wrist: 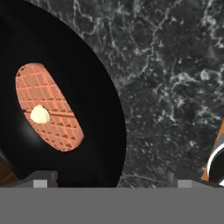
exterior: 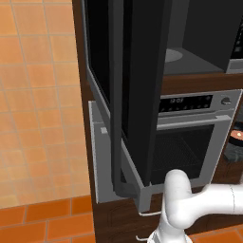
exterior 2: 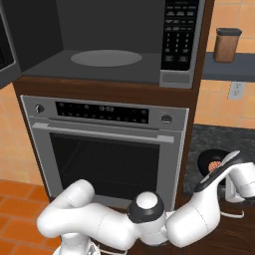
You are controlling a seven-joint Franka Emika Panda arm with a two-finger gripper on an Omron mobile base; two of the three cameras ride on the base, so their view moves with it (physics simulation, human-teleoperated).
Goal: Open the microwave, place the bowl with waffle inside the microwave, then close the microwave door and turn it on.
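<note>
The gripper (wrist: 109, 181) is seen in the hand view with its two finger tips (wrist: 41, 179) set wide apart and nothing held between them; one tip stands over the rim of the bowl (wrist: 100, 109), the other over the dark speckled surface (wrist: 175, 65) beside it. The bowl, black and shallow, is set on that surface, and the waffle (wrist: 48, 107) lies inside it, off-centre, with a pale dab on its grid. Whether the tips touch the bowl cannot be told. In the right base view the arm is bent low and to the right, its hand directed down over the bowl (exterior 2: 214, 162) on the surface (exterior 2: 219, 137) just right of the cabinet. In the left base view the waffle (exterior: 236, 137) is glimpsed at the right edge. Farther back, the steel oven (exterior 2: 107, 144) is built into the dark wood cabinet (exterior 2: 189, 149) with its door closed. Above it, the microwave (exterior 2: 107, 60) stands open, its grey turntable exposed and its keypad panel (exterior 2: 178, 35) at the right. The microwave door (exterior: 137, 71) is swung out to the left, its dark vertical handle (exterior: 116, 95) shown close to the left base view. A brown canister (exterior 2: 227, 45) is placed on a shelf (exterior 2: 229, 67) at the right.
</note>
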